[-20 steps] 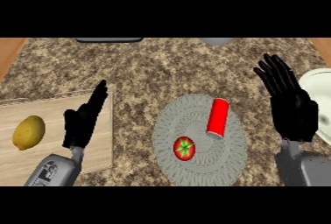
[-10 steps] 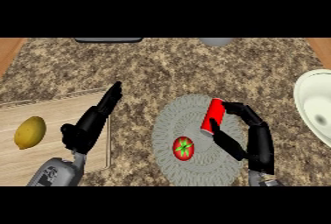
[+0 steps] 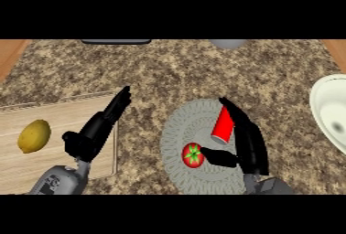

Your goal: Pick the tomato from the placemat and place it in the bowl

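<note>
A red tomato (image 3: 192,155) with a green stem lies on the round grey placemat (image 3: 186,132). My right hand (image 3: 246,141) hovers over the mat just right of the tomato, fingers straight and pointing away, thumb tip reaching toward the tomato's right side. The hand is open and holds nothing. A red cylinder (image 3: 222,124) lies on its side on the mat, partly behind my right fingers. The white bowl (image 3: 330,114) sits at the right edge, cut off by the frame. My left hand (image 3: 98,128) rests open over the wooden board's right edge.
A yellow lemon (image 3: 34,136) lies on the wooden cutting board (image 3: 47,160) at the left. A dark object (image 3: 116,41) and a grey object (image 3: 227,43) sit at the counter's far edge. Speckled counter lies between mat and bowl.
My right hand came down and left from beside the bowl onto the placemat, ending beside the tomato. The left hand tilted slightly right. Tomato, cylinder and lemon stayed put.
</note>
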Robot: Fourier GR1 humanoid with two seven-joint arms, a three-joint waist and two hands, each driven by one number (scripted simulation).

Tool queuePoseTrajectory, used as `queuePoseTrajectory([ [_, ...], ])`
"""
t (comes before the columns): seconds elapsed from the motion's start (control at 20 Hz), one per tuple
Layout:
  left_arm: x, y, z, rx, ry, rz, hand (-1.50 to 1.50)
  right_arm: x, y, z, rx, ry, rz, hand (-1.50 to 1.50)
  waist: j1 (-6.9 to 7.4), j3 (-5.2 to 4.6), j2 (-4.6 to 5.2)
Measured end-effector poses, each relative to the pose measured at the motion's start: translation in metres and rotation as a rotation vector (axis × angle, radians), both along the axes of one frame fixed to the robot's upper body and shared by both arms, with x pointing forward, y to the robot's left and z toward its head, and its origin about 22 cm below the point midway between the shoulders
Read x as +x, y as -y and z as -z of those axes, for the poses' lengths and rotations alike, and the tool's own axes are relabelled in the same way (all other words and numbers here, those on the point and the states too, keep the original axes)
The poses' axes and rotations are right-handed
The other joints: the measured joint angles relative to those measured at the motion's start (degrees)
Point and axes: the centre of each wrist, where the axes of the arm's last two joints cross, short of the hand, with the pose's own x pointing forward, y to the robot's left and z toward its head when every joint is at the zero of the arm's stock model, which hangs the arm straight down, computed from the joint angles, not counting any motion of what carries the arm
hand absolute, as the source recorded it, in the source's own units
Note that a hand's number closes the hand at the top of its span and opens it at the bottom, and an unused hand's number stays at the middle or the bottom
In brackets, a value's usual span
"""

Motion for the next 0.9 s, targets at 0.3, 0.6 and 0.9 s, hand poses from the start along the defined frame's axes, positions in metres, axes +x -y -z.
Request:
queuePoseTrajectory([
  [0.3, -0.001, 0.004, 0.001, 0.002, -0.001, 0.016, 0.00, 0.009, -0.017, -0.022, -0.250, -0.340, -0.083, -1.50, 0.48, -0.10, 0.01],
  [0.6, -0.005, 0.007, 0.004, -0.003, -0.006, 0.016, 0.00, 0.017, -0.049, -0.060, -0.283, -0.578, -0.190, -1.50, 0.44, 0.01, 0.01],
  [0.9, 0.001, 0.002, -0.001, -0.004, -0.004, 0.008, 0.00, 0.028, -0.069, -0.078, -0.240, -0.664, -0.263, -1.50, 0.14, 0.10, 0.08],
])
